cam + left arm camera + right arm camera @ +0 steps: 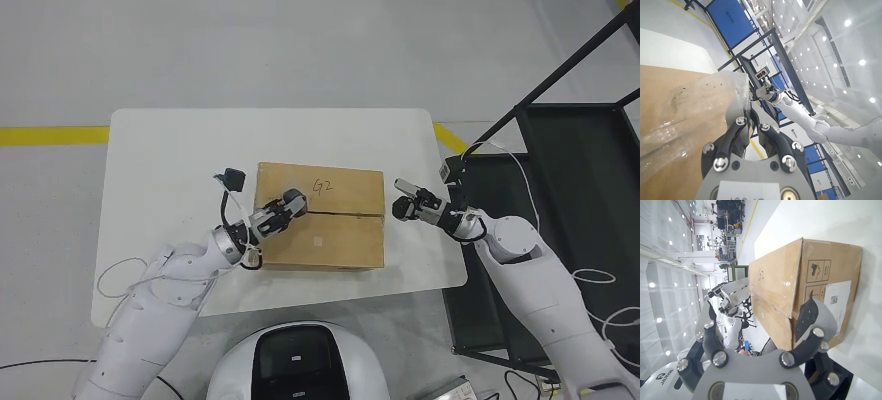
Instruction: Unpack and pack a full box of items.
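Top view: pinching tape (728, 83) at box (330, 240) seam with left gripper (297, 205) (clamped on it); right gripper (400, 197) spread, beside box.

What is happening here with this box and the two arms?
The robot is opening a closed cardboard box on the white table. Its left gripper, shut on a strip of clear tape, holds it lifted off the top seam. The right gripper is open beside the box's end, apart from it.
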You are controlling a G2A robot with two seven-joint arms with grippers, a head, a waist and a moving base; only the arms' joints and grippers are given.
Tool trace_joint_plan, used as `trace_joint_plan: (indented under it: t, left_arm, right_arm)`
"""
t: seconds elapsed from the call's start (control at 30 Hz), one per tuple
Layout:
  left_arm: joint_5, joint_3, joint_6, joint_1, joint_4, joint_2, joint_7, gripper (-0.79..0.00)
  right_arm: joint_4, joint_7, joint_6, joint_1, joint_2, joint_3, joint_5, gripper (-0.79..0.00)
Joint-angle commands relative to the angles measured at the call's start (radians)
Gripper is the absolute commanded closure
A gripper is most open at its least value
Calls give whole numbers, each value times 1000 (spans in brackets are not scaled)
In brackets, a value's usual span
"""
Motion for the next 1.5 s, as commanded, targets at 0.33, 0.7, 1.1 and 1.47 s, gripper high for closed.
trace_joint_plan:
  t: [0.33, 0.7, 1.1, 1.47]
  left_arm:
    - [-5, 148, 78, -164, 199, -52, -32, 0]
    - [89, 218, 43, -199, 287, -80, 15, 0]
    - [147, 218, -22, -186, 261, -89, 69, -785]
    - [163, 283, -24, -194, 212, -115, 50, -785]
  right_arm:
    - [11, -4, -3, -14, -5, 25, 5, -785]
    - [16, 2, -22, -44, -6, 71, 24, -785]
    - [-1, 2, -18, -53, -12, 82, 15, -785]
    - [0, -5, -43, -87, -12, 143, 52, -785]
